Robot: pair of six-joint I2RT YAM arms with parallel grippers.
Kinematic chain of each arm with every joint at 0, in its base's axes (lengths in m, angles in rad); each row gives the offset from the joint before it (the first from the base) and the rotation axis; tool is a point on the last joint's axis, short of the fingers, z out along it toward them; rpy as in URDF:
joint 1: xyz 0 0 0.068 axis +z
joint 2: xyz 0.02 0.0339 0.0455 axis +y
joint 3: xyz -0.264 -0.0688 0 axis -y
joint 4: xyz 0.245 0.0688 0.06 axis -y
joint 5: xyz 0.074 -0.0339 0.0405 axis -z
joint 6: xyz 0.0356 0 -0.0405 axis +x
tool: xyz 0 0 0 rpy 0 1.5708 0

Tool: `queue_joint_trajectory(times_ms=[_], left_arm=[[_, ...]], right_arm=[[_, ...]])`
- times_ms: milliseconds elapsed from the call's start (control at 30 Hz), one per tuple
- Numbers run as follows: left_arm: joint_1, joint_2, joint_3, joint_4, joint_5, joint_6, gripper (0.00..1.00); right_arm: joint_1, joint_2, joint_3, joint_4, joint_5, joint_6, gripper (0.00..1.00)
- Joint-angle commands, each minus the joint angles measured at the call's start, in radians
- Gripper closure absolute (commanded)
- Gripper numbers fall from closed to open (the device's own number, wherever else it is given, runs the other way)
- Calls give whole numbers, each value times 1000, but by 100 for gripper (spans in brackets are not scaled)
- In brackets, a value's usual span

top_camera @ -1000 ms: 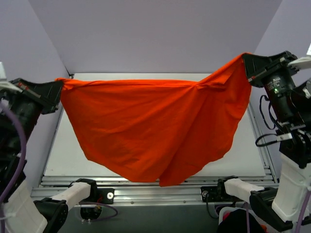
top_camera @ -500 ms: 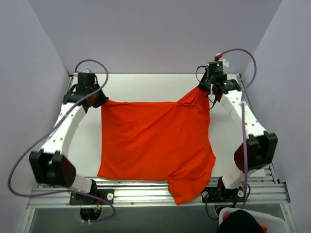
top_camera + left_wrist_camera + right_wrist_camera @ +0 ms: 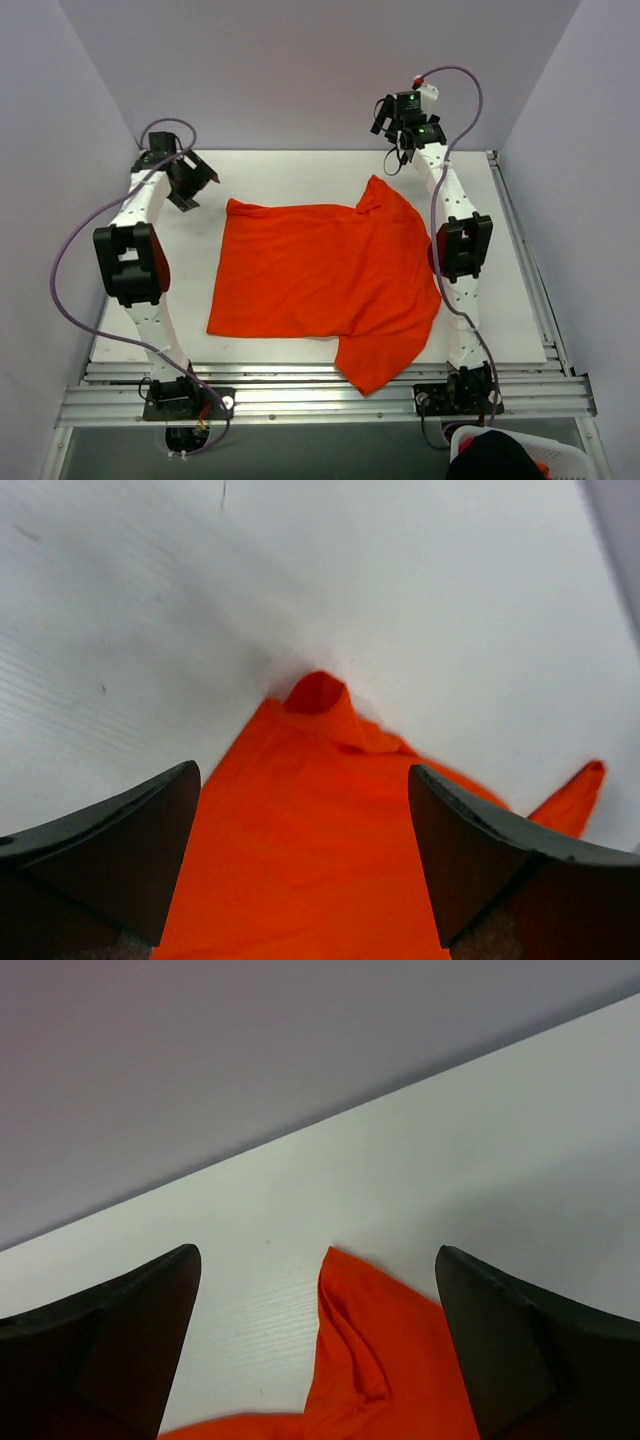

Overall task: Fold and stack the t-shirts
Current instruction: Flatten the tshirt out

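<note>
the left tool (image 3: pixel 188 183) is being held with its jaws wide apart over the far left part of the counter (image 3: pixel 500 260), just beyond the far left corner of the t-shirt (image 3: pixel 320 275) and apart from it. the right tool (image 3: pixel 393 110) is likewise being held spread open, raised near the back wall (image 3: pixel 300 70), above the cloth's far right corner. the orange-red t-shirt is being shown lying spread on the counter between the arms, one near corner being draped over the front edge.
</note>
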Motion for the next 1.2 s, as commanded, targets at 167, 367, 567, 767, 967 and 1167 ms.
queue_joint_trajectory(times_ms=[167, 367, 567, 767, 967, 1167], left_arm=[[131, -198, 127, 127, 118, -105, 6], [84, -346, -67, 190, 133, -90, 4], [-17, -487, -329, 210, 72, -48, 4], [-105, -626, -501, 224, 38, -48, 4], [-133, -697, -555, 182, 36, -34, 4], [-153, -742, -566, 142, 21, -1, 4]], right_arm=[[7, -388, -446, 171, 104, -31, 0], [21, -564, -692, 165, -24, 79, 0], [59, -470, -722, 213, -191, 181, 7], [87, -287, -579, 99, -255, 192, 9], [90, -215, -556, 68, -244, 215, 10], [86, -164, -499, -27, -137, 206, 11]])
